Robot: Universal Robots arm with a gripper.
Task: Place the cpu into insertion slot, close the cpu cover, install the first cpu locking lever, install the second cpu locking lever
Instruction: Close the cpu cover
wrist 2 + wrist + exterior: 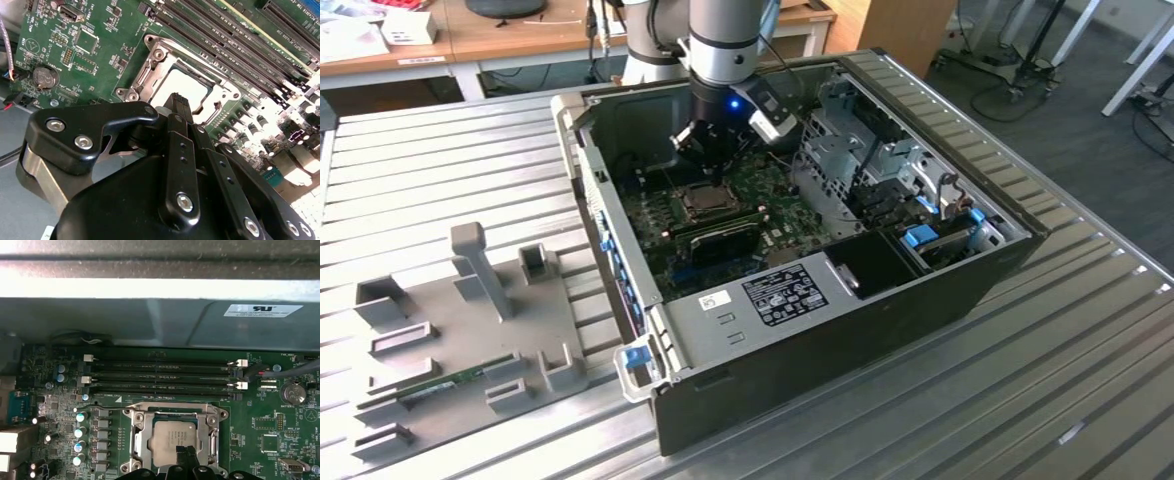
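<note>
The cpu lies flat in the insertion slot of the green motherboard inside the open computer case. The cpu cover lies down around it, and the grey chip shows through its window. A thin wire lever sticks out past the socket from its corner near the memory slots. My gripper hangs just above the socket's edge. Its black fingers are shut together, with nothing seen between them.
Long black memory slots run beside the socket. Case walls and a metal drive cage close in the board. A grey fixture plate holding a memory stick lies on the slatted table at the exterior view's left.
</note>
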